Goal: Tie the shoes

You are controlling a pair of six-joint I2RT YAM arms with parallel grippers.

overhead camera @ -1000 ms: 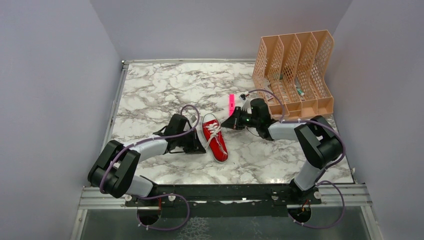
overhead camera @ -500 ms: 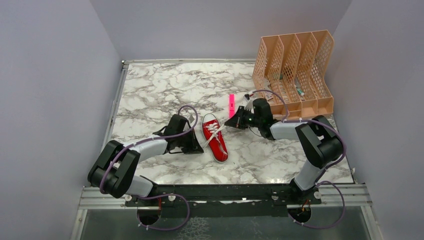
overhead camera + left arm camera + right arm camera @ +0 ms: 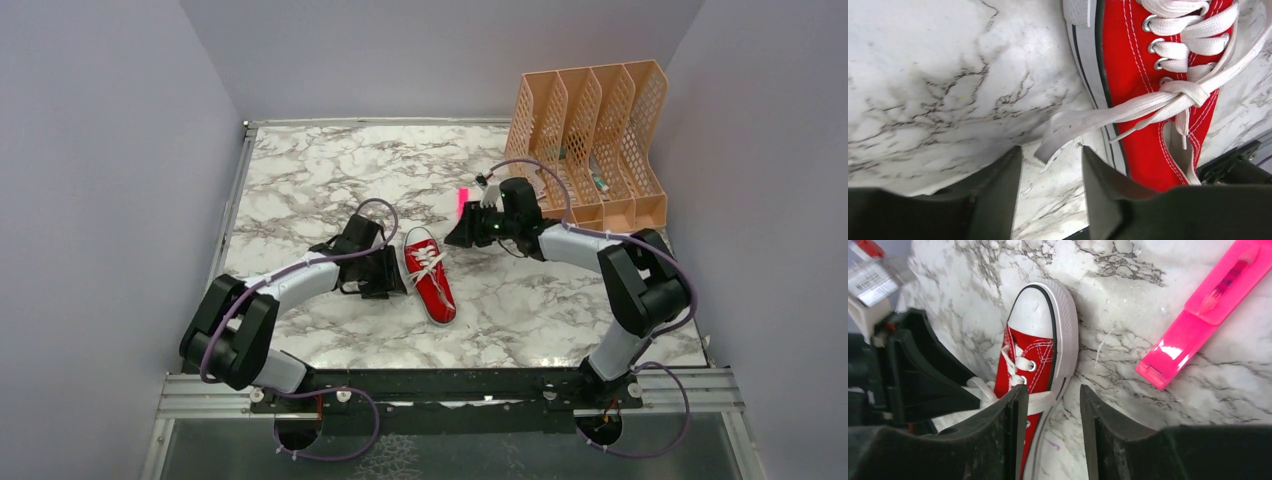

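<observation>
The red shoe (image 3: 431,278) lies on the marble table, its white toe cap (image 3: 1040,315) pointing away from the arm bases. Its white laces are drawn into a knot (image 3: 1189,92) over the tongue, and a loop end (image 3: 1060,134) trails onto the table. My left gripper (image 3: 388,276) sits low at the shoe's left side, open (image 3: 1050,156), with the loop end lying between its fingertips. On the far right side of the toe, my right gripper (image 3: 456,238) stands open (image 3: 1053,396) over the shoe's edge, and a lace passes behind its left finger (image 3: 1015,420).
A pink marker (image 3: 462,203) (image 3: 1205,310) lies on the table just beyond the right gripper. An orange mesh file rack (image 3: 590,150) stands at the back right, behind the right arm. Grey walls close in the table (image 3: 330,170) on three sides.
Both grippers have opened and let go of the laces. The left gripper has shifted slightly farther up along the shoe's side; the right gripper has moved slightly farther back towards the marker.
</observation>
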